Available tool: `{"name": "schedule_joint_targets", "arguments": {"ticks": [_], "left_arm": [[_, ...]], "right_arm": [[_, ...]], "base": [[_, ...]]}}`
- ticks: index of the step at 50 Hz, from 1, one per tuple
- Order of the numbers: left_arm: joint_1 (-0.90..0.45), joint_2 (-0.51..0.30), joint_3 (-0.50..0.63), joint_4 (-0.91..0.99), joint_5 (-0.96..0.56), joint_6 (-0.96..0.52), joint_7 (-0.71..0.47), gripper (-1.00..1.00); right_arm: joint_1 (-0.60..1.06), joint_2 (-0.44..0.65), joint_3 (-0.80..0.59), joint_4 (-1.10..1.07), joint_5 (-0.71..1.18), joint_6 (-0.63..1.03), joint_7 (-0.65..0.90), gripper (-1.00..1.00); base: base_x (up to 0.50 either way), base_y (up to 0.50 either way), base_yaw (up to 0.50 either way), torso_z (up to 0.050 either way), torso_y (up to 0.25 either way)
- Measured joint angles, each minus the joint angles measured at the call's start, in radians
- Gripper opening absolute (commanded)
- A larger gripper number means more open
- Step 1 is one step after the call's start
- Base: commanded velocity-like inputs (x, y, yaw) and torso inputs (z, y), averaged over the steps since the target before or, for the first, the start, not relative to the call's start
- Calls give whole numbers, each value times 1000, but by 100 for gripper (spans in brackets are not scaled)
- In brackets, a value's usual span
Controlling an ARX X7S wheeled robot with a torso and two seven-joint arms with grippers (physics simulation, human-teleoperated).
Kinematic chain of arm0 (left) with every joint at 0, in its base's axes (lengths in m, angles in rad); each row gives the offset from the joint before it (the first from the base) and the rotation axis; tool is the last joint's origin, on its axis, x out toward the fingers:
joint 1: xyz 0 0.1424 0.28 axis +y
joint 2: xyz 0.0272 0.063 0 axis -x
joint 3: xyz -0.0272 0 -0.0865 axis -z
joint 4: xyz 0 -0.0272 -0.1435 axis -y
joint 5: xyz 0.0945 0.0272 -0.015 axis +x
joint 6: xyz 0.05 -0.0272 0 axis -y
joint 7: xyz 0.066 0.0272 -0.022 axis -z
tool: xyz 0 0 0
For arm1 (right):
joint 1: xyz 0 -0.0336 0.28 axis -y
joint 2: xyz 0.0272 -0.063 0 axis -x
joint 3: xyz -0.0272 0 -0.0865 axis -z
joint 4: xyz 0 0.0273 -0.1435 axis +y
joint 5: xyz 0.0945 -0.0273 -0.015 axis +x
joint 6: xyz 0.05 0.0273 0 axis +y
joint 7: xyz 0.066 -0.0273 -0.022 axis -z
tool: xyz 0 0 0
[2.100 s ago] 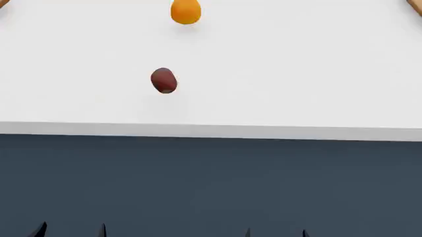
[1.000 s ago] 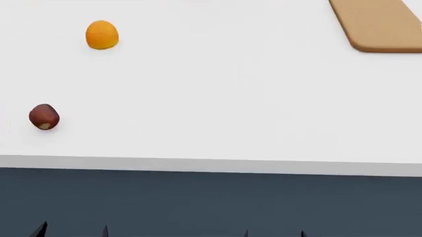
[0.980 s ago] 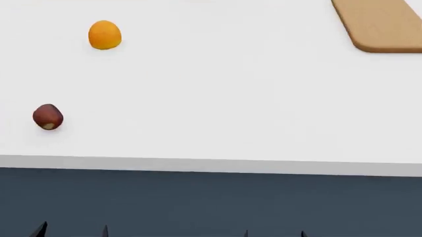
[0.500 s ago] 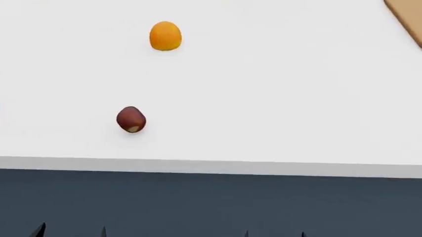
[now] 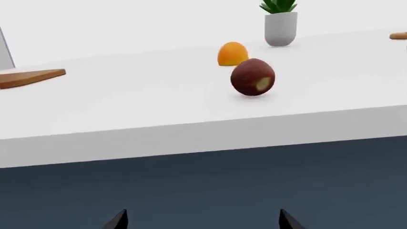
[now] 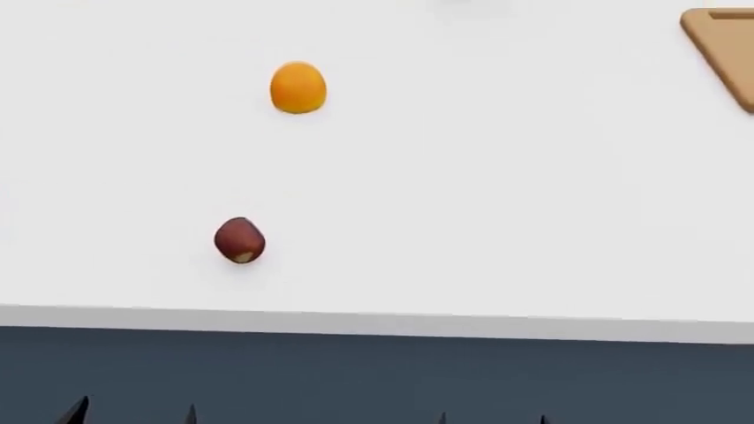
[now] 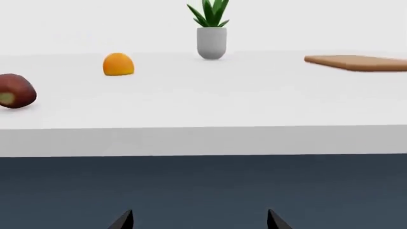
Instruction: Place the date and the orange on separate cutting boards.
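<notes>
Head view: date [image 6: 239, 240] lies on the white worktop [image 6: 495, 194] near its front edge, pale spot turned toward the robot. Orange [image 6: 297, 87] sits farther back, at about 1 o'clock from the date, well apart from it. One cutting board [image 6: 725, 49] shows only as a corner at 2 o'clock, far from both fruits; nothing rests on the visible part.

Left wrist view: second cutting board [image 5: 28, 78] on the worktop's far side from the first; potted plant [image 5: 279, 24] behind the orange.

Left gripper [image 6: 132, 413] and right gripper [image 6: 493, 418]: only dark fingertips visible, below the worktop's edge at 6 o'clock. Jaws of each spread apart, holding nothing, touching neither fruit.
</notes>
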Motion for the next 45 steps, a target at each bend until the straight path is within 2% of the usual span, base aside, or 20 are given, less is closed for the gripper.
{"name": "schedule_joint_targets", "arguments": {"ticks": [24, 28, 32, 40, 45], "left_arm": [[0, -17, 19, -2, -8, 7, -27, 100], [-4, -18, 20, 12, -18, -31, -32, 100], [-1, -34, 10, 112, -55, -138, -37, 100], [-51, -69, -38, 440, -168, -480, -74, 100], [-117, -86, -62, 574, -243, -677, -89, 100]], "right_arm": [[2, 18, -20, -7, 28, 14, 17, 100], [4, 24, -18, -34, 45, 62, 27, 100], [9, 47, -9, -146, 60, 165, 52, 100], [38, 106, 57, -468, 144, 459, 127, 100], [65, 142, 107, -625, 201, 620, 163, 100]], "base": [[0, 0, 0, 50, 9], [0, 0, 0, 23, 5], [0, 0, 0, 0, 0], [0, 0, 0, 0, 0], [0, 0, 0, 0, 0]]}}
